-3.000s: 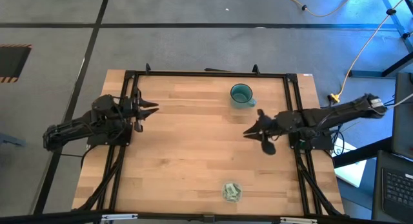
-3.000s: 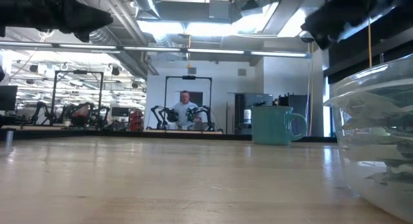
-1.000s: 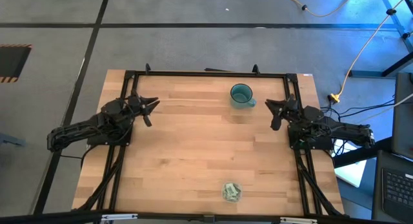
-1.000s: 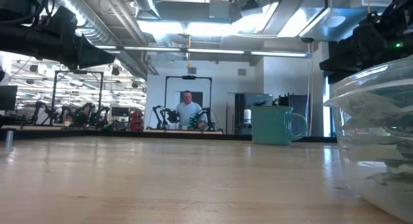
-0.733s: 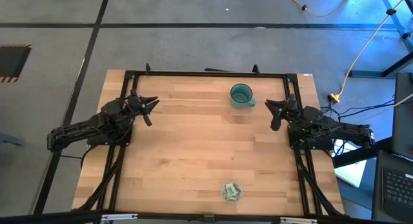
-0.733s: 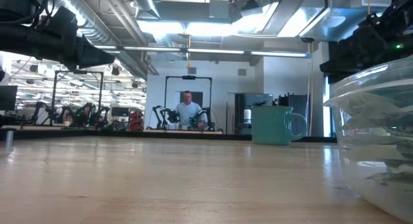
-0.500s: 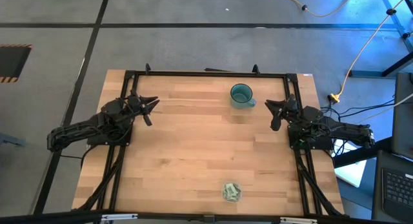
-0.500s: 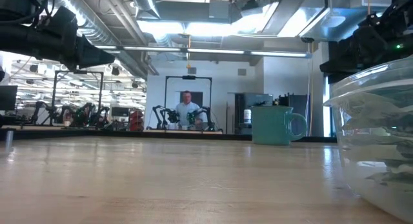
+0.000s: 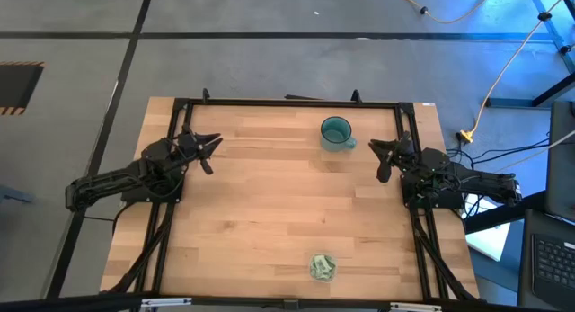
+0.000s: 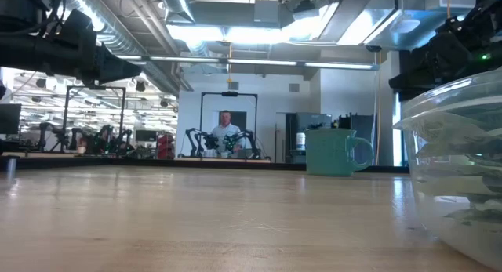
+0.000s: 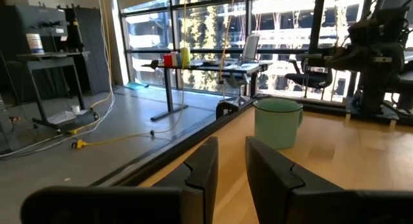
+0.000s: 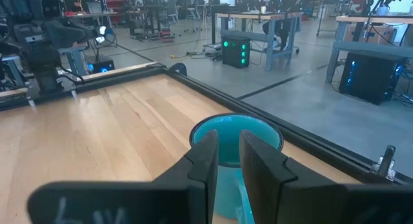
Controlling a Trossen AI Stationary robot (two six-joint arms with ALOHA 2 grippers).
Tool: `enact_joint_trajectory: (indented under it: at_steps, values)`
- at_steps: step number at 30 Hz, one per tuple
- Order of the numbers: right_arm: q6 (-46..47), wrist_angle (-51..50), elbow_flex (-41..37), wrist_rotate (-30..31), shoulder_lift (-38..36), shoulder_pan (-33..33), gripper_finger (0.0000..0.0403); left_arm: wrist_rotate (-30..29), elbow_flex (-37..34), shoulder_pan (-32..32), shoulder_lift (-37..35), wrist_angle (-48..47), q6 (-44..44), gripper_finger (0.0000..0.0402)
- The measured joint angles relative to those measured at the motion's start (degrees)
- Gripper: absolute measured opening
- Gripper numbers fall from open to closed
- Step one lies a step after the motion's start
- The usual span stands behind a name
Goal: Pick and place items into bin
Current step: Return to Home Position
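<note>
Both arms parked apart from the bin (image 9: pixel 322 267), its packets (image 9: pixel 321 269) already inside; left gripper (image 9: pixel 209 144) and right gripper (image 9: pixel 378 154), either side of the mug (image 9: pixel 336 131), fingers slightly parted, empty, suggesting the task is complete

The high view looks straight down on the whole table (image 9: pixel 269 213). The low view sits at tabletop height, close beside the clear tub (image 10: pixel 463 170), facing the room. Both wrist views look forward past their own fingers and share the teal mug (image 11: pixel 277 122).
</note>
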Motion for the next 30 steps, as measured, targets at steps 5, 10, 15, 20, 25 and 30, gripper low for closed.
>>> enact_joint_trajectory:
  at_steps: [5,10,15,20,25,30]
  values:
    - [0.5,-2.7,0.0,0.0,0.0,0.0,0.0069,-0.5,0.0,0.0,0.0,0.0,0.1,0.0072]
    - [0.0,-3.7,0.0,0.5,0.0,0.0,0.0069,-0.7,0.0,0.0,0.0,0.0,0.1,0.0072]
    - [-1.2,-3.8,0.0,0.9,0.0,0.0,0.0069,-0.7,0.0,0.0,0.0,0.0,0.1,0.0072]
    - [-1.5,-3.8,0.0,0.9,0.0,0.0,0.0069,-0.7,0.0,0.0,0.1,0.0,0.1,0.0072]
    - [-0.6,-3.7,0.0,0.9,0.0,0.0,0.0069,-0.7,0.0,0.0,0.1,0.0,0.1,0.0072]
    - [0.4,-3.7,0.0,1.0,0.0,0.0,0.0069,-0.7,0.0,0.0,0.1,0.0,0.1,0.0072]
